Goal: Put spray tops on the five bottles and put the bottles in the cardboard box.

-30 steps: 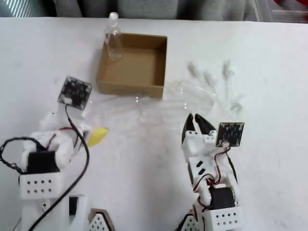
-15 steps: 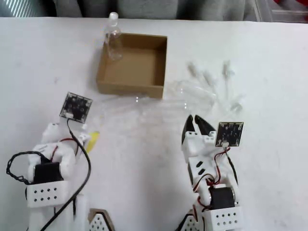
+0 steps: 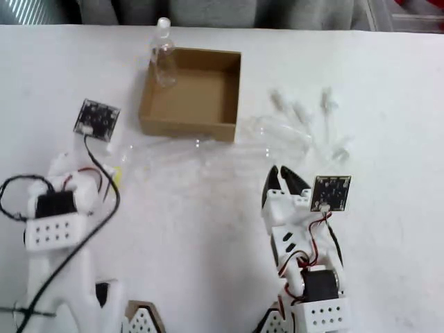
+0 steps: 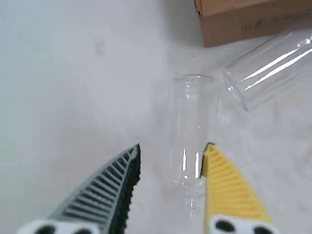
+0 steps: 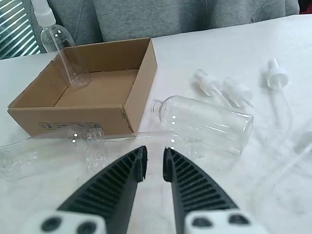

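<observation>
Left gripper (image 4: pixel 172 146): fingers spread, holding nothing, low over the table just short of the cardboard box (image 3: pixel 187 128). One uncapped clear bottle (image 4: pixel 191 117) lies on its side between the fingers, close against the yellow one, narrow end toward the wrist. Right gripper (image 5: pixel 153 152): fingers narrowly parted, empty, near another lying bottle (image 5: pixel 204 122). One capped bottle (image 3: pixel 164 55) leans in the box's far corner; loose spray tops (image 3: pixel 303 111) lie beside the box. Step judged: picking up the bottle. Recommended: centre it between the fingers, close across the mid-body, squeeze gently; round plastic likely rolls.
</observation>
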You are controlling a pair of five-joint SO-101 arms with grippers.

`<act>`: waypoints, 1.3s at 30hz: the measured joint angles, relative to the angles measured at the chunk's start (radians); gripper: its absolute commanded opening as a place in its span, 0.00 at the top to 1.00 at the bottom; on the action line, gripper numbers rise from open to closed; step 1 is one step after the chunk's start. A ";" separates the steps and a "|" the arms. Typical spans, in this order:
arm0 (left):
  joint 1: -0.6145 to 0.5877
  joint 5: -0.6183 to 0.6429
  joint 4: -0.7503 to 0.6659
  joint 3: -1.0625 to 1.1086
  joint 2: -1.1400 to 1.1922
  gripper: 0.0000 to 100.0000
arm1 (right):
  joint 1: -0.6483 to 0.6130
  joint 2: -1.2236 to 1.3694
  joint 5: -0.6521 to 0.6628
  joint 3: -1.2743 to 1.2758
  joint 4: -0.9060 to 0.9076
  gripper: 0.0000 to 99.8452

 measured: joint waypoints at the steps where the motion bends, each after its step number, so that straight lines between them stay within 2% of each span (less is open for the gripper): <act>1: 0.000 0.000 0.000 -0.029 0.049 0.77 | 0.000 0.000 0.000 0.000 0.000 0.95; 7: 0.000 0.066 0.000 -0.170 0.269 0.77 | 0.000 0.000 0.000 0.000 0.000 0.95; 15: 0.038 0.078 0.000 -0.241 0.437 0.77 | 0.000 0.000 0.000 0.000 0.000 0.95; 20: -0.002 0.078 0.020 -0.281 0.430 0.77 | 0.000 0.000 0.003 0.000 0.000 0.95; 24: -0.095 0.078 0.141 -0.351 0.338 0.77 | 0.000 0.000 0.011 0.000 0.000 0.95; 28: -0.172 0.080 0.264 -0.368 0.250 0.77 | 0.002 0.000 0.126 0.000 0.037 0.95; 33: -0.250 0.080 0.281 -0.241 0.204 0.77 | 0.002 0.000 0.244 -0.006 0.117 0.95; 39: -0.344 0.080 0.127 -0.009 0.196 0.77 | -0.043 0.000 0.324 -0.020 0.273 0.95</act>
